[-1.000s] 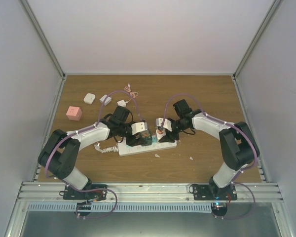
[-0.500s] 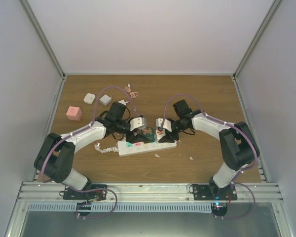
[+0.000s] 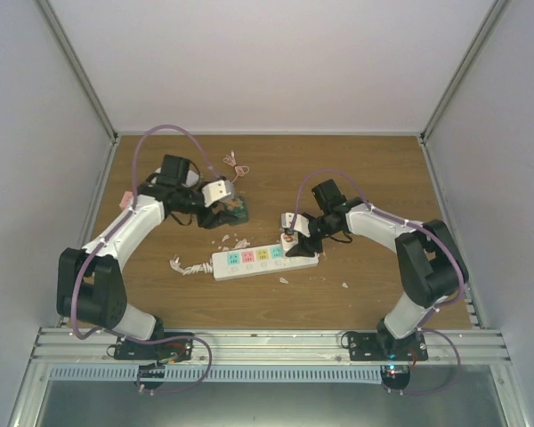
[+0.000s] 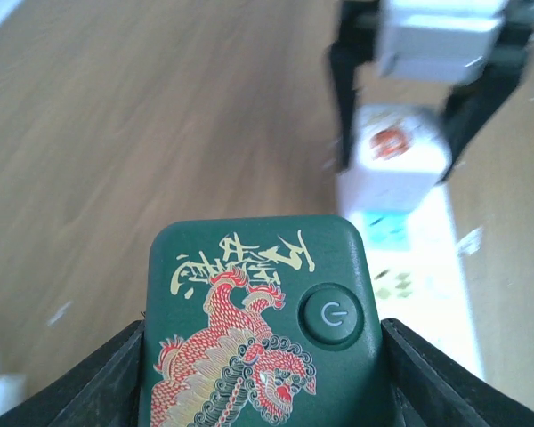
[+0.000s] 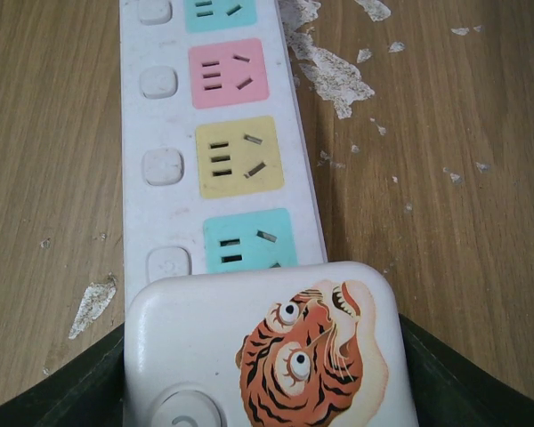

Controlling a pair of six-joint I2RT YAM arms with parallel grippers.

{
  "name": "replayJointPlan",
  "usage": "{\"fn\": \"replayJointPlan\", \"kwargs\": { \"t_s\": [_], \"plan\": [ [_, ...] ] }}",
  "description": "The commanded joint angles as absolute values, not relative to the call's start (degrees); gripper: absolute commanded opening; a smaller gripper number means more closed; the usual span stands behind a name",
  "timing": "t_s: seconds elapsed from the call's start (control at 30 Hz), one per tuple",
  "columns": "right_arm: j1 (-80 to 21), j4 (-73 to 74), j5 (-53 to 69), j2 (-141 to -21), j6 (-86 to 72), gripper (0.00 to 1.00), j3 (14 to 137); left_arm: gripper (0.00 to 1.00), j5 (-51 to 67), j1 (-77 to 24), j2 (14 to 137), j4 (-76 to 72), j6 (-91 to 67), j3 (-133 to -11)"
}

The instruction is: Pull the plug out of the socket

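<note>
Two plugs are being gripped: the left gripper [image 3: 227,212] is clamping the green dragon plug [image 4: 258,338] clear of the mid-table power strip [image 3: 249,260]; the right gripper [image 3: 292,238] is clasping the white tiger plug [image 5: 267,356] at its end, possibly risking dragging the strip along.

Top camera: fixed above and behind me, looking down on the whole counter [image 3: 374,178]. Left wrist camera: close, facing across the counter toward the socket [image 4: 418,267]. Right wrist camera: closer, looking along the socket. All three show it.
</note>
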State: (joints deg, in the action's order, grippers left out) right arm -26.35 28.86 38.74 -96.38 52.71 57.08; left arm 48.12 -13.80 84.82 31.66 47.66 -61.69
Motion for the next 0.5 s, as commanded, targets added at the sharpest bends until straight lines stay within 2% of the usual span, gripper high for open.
{"fn": "replayJointPlan", "kwargs": {
  "t_s": [0.0,0.1,0.2,0.47],
  "plan": [
    [-26.8,27.9,36.2,-95.3,51.1,0.66,56.3,0.36,35.3,-8.0,84.2,45.8,60.5,-67.8],
    [-26.8,27.9,37.1,-94.0,50.7,0.80,56.3,0.36,25.2,-4.2,86.0,49.2,65.3,-70.6],
    [-26.8,27.8,38.2,-92.8,50.0,0.88,56.6,0.37,17.5,-2.4,87.4,50.5,69.6,-71.7],
    [-26.7,26.3,40.4,-88.6,46.4,0.99,57.4,0.40,1.6,-1.8,93.5,49.5,74.4,-75.0]
  ]
}}
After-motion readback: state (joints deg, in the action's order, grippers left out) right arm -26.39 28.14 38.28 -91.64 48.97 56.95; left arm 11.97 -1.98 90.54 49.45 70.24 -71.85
